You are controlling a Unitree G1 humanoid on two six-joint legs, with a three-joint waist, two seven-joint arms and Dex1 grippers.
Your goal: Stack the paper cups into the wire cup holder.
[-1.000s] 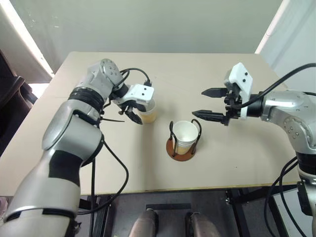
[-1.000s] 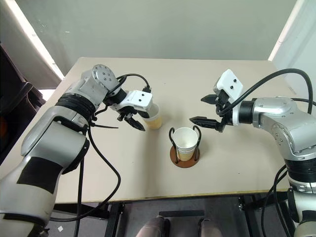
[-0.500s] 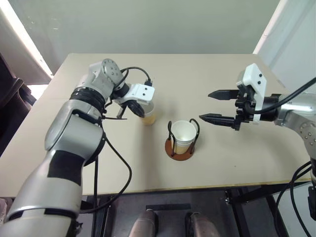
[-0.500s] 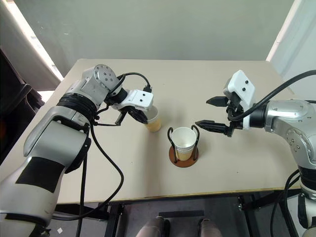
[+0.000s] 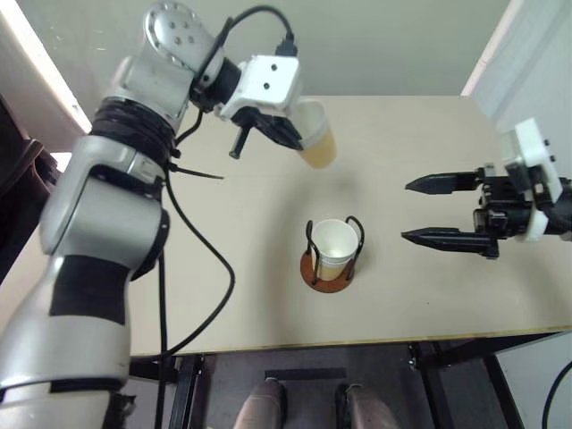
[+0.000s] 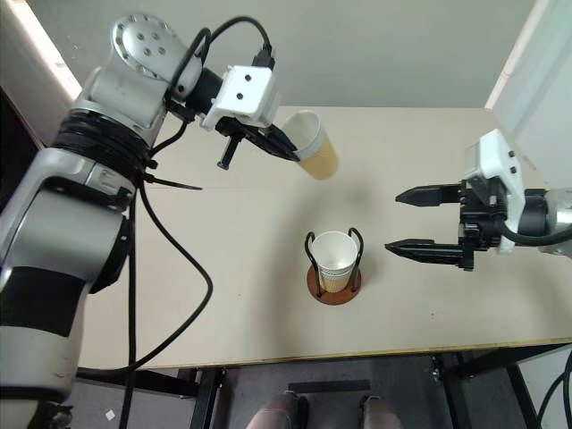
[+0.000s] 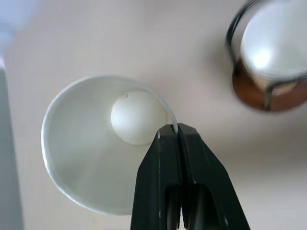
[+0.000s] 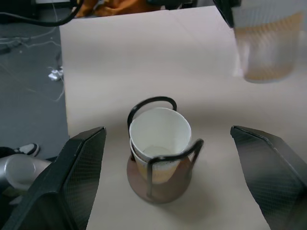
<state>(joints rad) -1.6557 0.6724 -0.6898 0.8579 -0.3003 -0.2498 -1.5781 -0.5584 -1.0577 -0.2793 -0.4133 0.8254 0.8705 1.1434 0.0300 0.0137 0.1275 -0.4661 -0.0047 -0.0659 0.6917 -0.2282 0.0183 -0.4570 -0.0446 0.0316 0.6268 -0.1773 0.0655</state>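
above the counter (image 5: 223, 268), the left tool (image 6: 284, 143) pinches a paper cup (image 6: 313, 155) by its rim, tilted. the wire cup holder (image 5: 332, 255) already has cups nested. next: carry it over, upright it, lower in. right tool (image 5: 433, 210) waits spread apart.

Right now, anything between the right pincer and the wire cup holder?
Nothing: in the left eye view only bare table lies between the open right pincer and the wire cup holder.
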